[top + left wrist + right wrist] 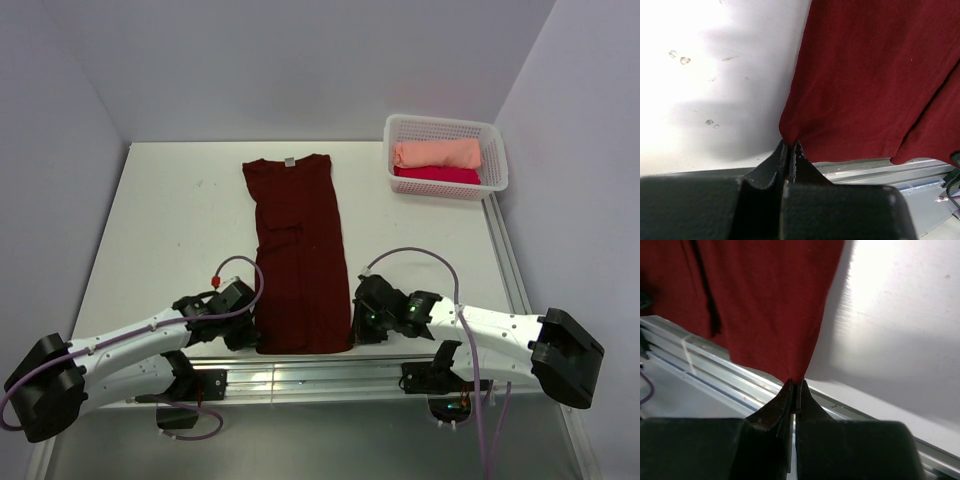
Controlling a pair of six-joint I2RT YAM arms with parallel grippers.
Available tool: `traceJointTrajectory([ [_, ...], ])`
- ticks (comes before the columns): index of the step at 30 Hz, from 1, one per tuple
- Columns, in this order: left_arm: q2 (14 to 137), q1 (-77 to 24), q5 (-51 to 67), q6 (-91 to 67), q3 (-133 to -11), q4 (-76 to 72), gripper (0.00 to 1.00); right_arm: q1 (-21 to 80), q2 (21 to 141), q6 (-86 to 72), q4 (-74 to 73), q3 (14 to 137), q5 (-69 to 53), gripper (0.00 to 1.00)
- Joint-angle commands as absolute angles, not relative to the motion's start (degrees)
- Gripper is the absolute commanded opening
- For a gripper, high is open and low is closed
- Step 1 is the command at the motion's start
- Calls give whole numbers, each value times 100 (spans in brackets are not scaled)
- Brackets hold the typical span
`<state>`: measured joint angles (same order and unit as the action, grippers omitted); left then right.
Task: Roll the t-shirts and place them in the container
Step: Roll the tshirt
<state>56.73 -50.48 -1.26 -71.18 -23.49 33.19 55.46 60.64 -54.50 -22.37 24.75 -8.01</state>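
Across the middle of the overhead frame, we see the dark maroon cloth t-shirt point(297, 250) lying flat on the white tabletop point(170, 220), folded into a long narrow strip. Its small pale neck label point(289, 161) sits at the upper end. Its hem reaches the lower centre of the frame, at the table's edge beside the silver metal rail point(300, 375).

At the lower left corner of that hem we find the left gripper point(252, 330). Its wrist view shows the black jaws of this gripper point(790, 146) pressed together, with the corner of the maroon cloth pinched between the tips. At the lower right corner of the hem sits the right gripper point(358, 325). Its own view shows it point(795, 386) closed just as tightly, a point of the same cloth caught between the tips. In both wrist views we see the hem lying partly over the rail.

Toward the upper right of the overhead frame, well apart from the maroon shirt, stands the white plastic lattice basket point(498, 155). It holds a rolled peach t-shirt point(436, 153) and, touching it on the lower side, a crimson-pink t-shirt point(436, 175).
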Motion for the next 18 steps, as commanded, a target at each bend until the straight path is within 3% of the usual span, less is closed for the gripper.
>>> traceJointTrajectory([
  [1,5573,-4878,-88,-6856,-2478,3462,0,5397,6012,-5230,-2329,2760,-975,0],
  [18,5247,-4228,176,-6644,-3111,3604,0,4360,6073,-4333,-2566,3445,-1336,0],
])
